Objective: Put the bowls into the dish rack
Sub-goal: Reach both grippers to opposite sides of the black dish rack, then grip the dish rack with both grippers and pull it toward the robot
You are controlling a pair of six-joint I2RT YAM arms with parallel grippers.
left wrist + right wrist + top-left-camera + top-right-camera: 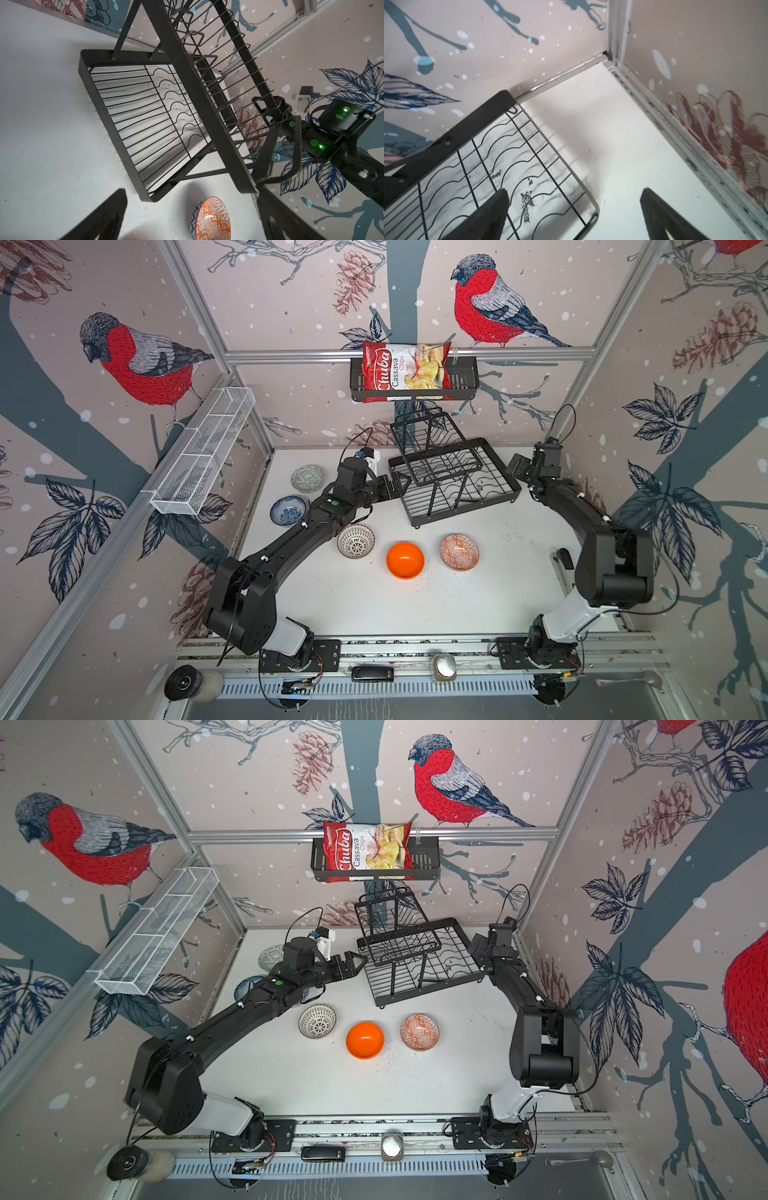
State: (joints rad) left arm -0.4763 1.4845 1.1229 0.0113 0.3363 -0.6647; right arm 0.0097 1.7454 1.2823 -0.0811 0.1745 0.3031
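The dish rack (465,508) stands empty at the back of the tabletop (353,605), above centre in both top views and set at a slant to the walls. Five bowls show, all on the tabletop and none loaded. A grey-green bowl (307,478) and a blue-white bowl (288,510) sit at centre left beside the left arm (291,543). Just below the rack lies a row of three: a white bowl with black lines (355,541), a plain orange bowl (405,560) and an orange-red patterned bowl (459,551). I cannot find a sixth.

The left gripper (401,485) hovers just beside the rack's left rim, jaws wide and holding nothing. The right gripper (517,466) is at the rack's far right corner, jaws also wide and empty. In the right wrist view they straddle the rim, one finger (492,212) over the base wires.

This looks like the very start. To do it well, the left arm should back clear of the raised upper shelf, then take a near bowl by its rim, one finger inside and one outside. It should stand the bowl on edge between the slotted base wires. The glossy orange bowl is probably slippery, so a deep bite matters. The right gripper could steady the corner, since the light frame may slide when nudged.
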